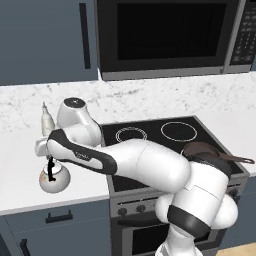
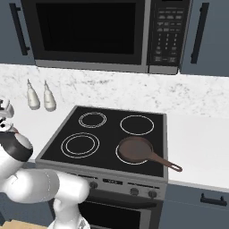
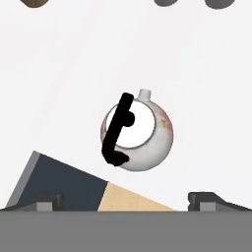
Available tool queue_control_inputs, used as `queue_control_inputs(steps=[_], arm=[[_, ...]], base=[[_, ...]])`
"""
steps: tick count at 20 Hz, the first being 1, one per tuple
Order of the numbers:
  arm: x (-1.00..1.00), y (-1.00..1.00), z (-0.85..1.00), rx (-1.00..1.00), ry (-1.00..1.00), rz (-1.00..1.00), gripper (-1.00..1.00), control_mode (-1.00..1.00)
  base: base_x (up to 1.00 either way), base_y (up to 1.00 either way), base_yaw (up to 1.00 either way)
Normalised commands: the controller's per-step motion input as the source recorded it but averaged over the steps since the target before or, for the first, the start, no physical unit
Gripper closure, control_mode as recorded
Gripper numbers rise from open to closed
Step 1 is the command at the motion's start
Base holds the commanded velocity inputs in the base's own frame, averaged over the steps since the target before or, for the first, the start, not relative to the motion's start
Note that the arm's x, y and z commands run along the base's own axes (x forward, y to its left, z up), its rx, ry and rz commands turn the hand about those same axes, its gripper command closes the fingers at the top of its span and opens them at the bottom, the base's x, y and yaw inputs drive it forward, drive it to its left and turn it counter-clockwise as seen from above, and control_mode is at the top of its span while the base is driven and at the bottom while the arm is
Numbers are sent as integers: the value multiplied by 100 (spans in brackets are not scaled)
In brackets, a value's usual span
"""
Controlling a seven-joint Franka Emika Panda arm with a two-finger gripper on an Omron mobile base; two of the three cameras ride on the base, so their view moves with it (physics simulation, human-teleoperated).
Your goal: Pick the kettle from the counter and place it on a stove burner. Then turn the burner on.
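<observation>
Kettle [image 3: 138,134]: on the counter [image 1: 20,145], not lifted
My pincer [image 3: 125,199]: spread wide above it, empty
Left: grab, burner [image 2: 80,145], knob

kettle [image 1: 54,178] on counter [image 1: 20,170]; arm's end effector [image 1: 50,162] just above it

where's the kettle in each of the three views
Left base view: kettle at lower left, on the counter near its front edge, under the arm's hand.
Right base view: not in it.
Hand view: kettle at centre, seen from above, black handle across its top.
Shared landmark: the white counter.
</observation>
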Motion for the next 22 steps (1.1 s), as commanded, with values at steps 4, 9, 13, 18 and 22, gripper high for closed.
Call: queue_control_inputs(steps=[4, 9, 13, 18, 22], arm=[[33, 27, -29, 0, 1, 0, -100, -100], [14, 25, -33, 0, 3, 0, -100, -100], [3, 23, -31, 0, 3, 0, -100, -100], [0, 11, -22, 0, 2, -1, -100, -100], [0, 0, -21, 0, 0, 0, -100, -100]], base=[[0, 0, 0], [0, 0, 0], [0, 0, 0], [0, 0, 0], [0, 0, 0]])
